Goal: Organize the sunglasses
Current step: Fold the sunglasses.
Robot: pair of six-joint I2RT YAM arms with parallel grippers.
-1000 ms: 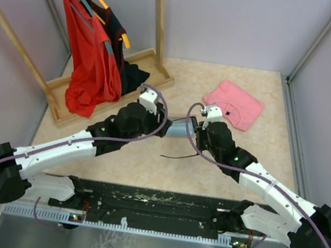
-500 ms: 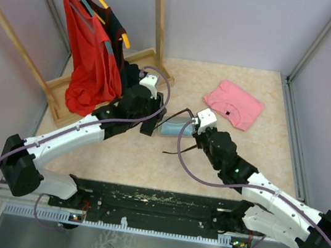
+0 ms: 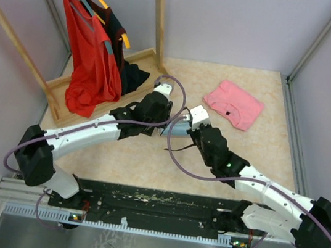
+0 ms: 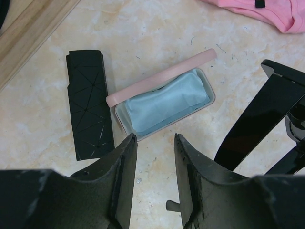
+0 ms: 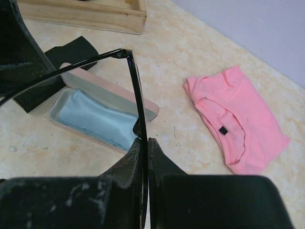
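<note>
While the right gripper point(image 5: 144, 141) has swung in leftward over the last second, bringing the black plastic sunglasses point(image 5: 135, 86) over the open pink oblong case point(image 4: 162, 72), the left gripper point(image 4: 153, 141) has reached further out beside that case and narrowed its jaws. The case now sits uncovered, lid swung back, with a pale blue cleaning cloth point(image 4: 164, 102) lying in the tray; my read: the opening step looks done, the case is ready, and the glasses are not yet in. Right claw: pinched tight on the front frame of the sunglasses, which hang in the air above the case; the hinge is up past the fingertips and a temple arm runs off left; a dark lens visible. Left claw: part open, a clear gap between the fingers, nothing in it, hovering just beside the case's near edge. A flat black oblong case point(image 4: 88, 102) lies just beside the pink one; a pink folded T-shirt point(image 5: 238, 121) lies well apart on the beige marbled tabletop point(image 4: 157, 28). No second pair of sunglasses made out in any view.
</note>
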